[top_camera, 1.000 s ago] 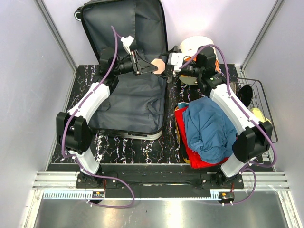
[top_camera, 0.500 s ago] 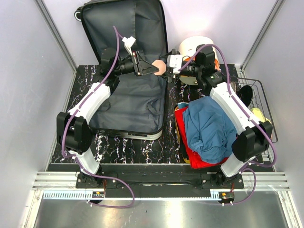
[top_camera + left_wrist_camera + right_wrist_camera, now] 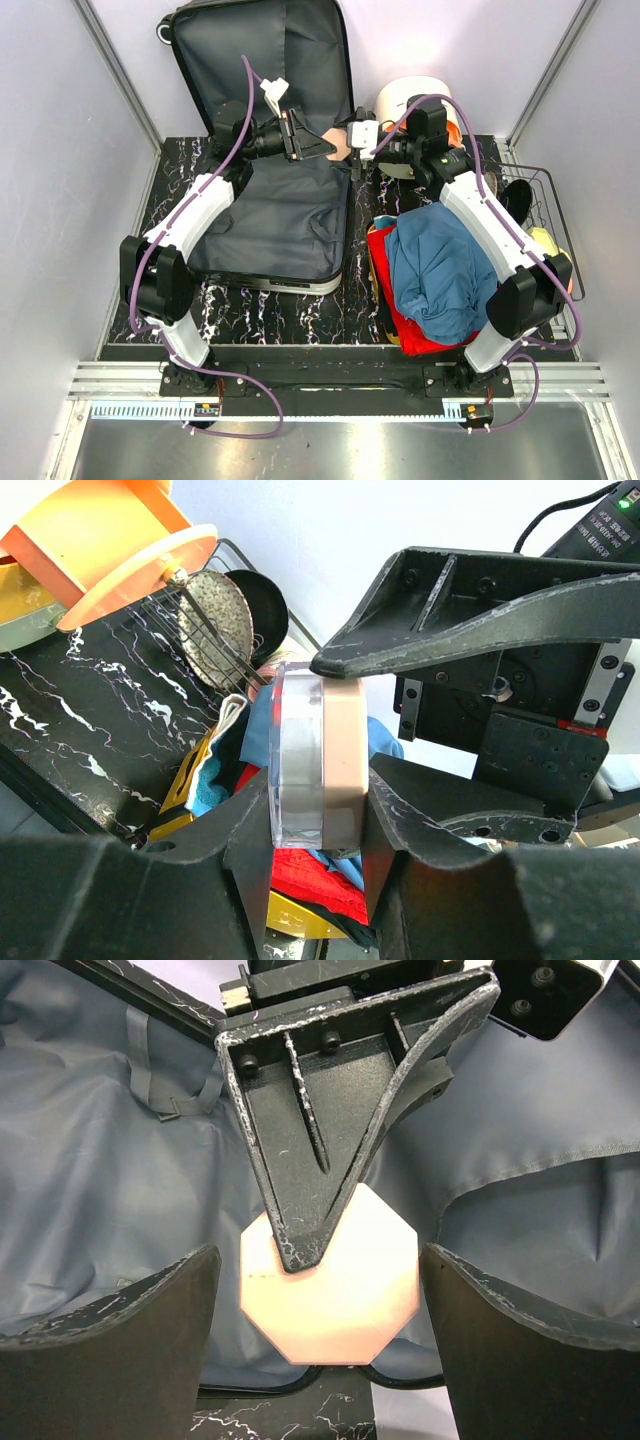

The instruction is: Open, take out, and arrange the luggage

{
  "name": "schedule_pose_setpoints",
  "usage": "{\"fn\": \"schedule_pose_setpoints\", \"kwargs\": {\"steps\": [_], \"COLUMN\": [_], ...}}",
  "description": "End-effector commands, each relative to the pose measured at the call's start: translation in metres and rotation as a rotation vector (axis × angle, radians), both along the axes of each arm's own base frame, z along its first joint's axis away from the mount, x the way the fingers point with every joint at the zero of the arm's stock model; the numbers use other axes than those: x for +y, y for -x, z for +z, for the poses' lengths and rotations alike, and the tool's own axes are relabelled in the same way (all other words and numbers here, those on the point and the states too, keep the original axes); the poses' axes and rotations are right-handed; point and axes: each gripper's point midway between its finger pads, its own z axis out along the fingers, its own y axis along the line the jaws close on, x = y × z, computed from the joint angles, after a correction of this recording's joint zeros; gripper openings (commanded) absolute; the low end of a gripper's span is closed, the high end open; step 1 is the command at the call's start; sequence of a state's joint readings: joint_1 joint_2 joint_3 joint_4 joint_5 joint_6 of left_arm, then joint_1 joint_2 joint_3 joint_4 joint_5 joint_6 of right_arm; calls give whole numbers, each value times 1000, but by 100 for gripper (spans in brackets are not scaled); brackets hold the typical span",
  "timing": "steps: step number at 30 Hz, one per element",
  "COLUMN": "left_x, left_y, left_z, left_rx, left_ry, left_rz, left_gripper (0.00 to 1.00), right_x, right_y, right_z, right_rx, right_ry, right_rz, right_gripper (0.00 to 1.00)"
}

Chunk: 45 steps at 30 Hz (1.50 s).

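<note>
- Top view: small hard-shell wheeled luggage (image 3: 270, 215) lies open centre-left, grey-lined lid propped on back wall. L gripper (image 3: 326, 146) over its right rim, clamped on a flat pink octagonal compact (image 3: 343, 143), prob held out sideways for the other arm
- R gripper (image 3: 357, 146) faces it from the right, jaws wide. Blue garment (image 3: 440, 265) on red cloth (image 3: 385, 260) piled lower right, likely stuff already unpacked
- L wrist view: compact edge-on at centre, clear half + pink half, pinched across its flat faces by the fingers (image 3: 450, 610), which leaves the rim free for a taker. Orange tray (image 3: 110, 530) upper left
- R wrist view: own fingers (image 3: 110, 1330) lower left & lower right, well apart, pink octagon lined up between them, no contact seen. Grey lining fills backgrnd. Looks like a handover, closing not yet done
</note>
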<state>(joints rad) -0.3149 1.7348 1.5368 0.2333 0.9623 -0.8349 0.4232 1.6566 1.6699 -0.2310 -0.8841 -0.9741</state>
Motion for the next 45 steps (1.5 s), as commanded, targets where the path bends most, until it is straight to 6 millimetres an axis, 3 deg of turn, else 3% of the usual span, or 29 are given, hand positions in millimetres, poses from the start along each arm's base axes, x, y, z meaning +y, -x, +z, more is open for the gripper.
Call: {"fn": "schedule_pose_setpoints", "kwargs": {"steps": [1, 17, 18, 19, 22, 25, 28, 29, 32, 38, 41, 45], "left_x": [-1, -2, -1, -1, 1, 8, 22, 30, 45, 51, 51, 51], "left_y": [6, 6, 6, 6, 2, -4, -15, -21, -29, -29, -30, -30], "left_z": [30, 33, 33, 34, 29, 25, 20, 18, 15, 5, 2, 3], "left_rx": [-103, -121, -120, -122, -119, -102, -85, -75, -67, -63, -57, -57], "left_ry": [27, 25, 24, 24, 8, 1, -7, -11, -23, -44, -46, -45], "left_rz": [-22, -21, -16, -16, 4, 43, 96, 122, 180, 195, 192, 187], "left_gripper": [0, 2, 10, 29, 60, 73, 89, 99, 99, 99, 99, 99], "right_x": [6, 1, 1, 0, -2, -12, -33, -39, -73, -147, -172, -189], "right_y": [4, -23, -22, -23, -25, -35, -50, -56, -83, -133, -150, -168], "right_z": [18, 21, 21, 23, 31, 33, 36, 34, 33, 30, 26, 15], "right_rx": [-63, -94, -90, -87, -53, -13, 64, 122, 217, 348, 359, 361], "right_ry": [-2, 21, 20, 16, -14, -30, -71, -98, -162, -307, -373, -429], "right_rz": [20, -111, -113, -119, -155, -227, -316, -354, -496, -782, -879, -975], "right_gripper": [88, 57, 53, 52, 50, 50, 49, 48, 48, 44, 43, 43]}}
